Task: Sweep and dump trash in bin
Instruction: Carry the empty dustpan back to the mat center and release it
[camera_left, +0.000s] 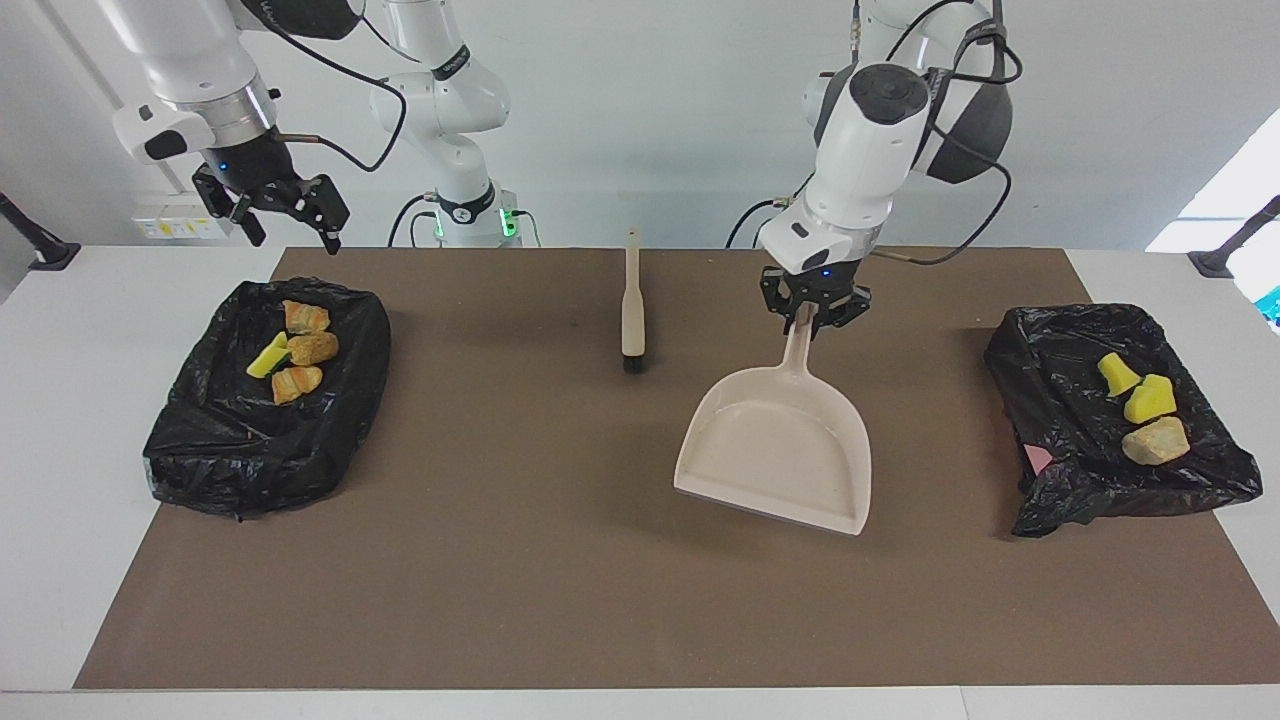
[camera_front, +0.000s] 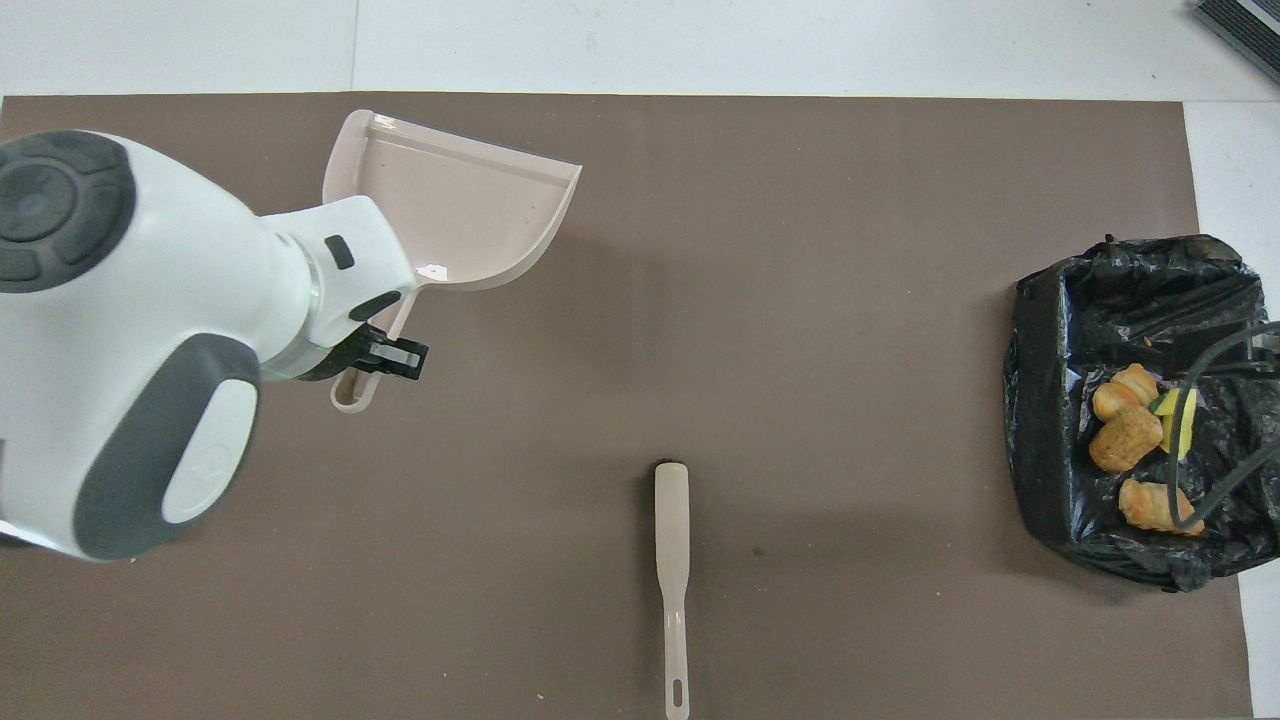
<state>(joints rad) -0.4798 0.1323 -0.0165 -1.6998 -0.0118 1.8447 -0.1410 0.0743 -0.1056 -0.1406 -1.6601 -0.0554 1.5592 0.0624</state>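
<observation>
Over the brown mat (camera_left: 560, 560), beside the brush (camera_left: 632, 310), the left end effector (camera_left: 815, 318) pinched the empty dustpan (camera_left: 775, 445) by its handle, tilted lip-down, probably for setting down; the right end effector (camera_left: 285, 215), spread, waited above its bin (camera_left: 200, 460).

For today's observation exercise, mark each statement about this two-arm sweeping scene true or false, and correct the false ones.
1. The left gripper holds the dustpan by its handle. True.
2. The dustpan carries yellow sponge pieces. False: it is empty.
3. The brush lies on the brown mat, with neither gripper on it. True.
4. The right gripper grips the brush. False: its fingers are open, and it is up over the table edge beside the bin at the right arm's end.
5. Both black-lined bins contain trash. True: bread-like lumps in one, yellow sponge pieces and a tan lump in the bin at the left arm's end.
</observation>
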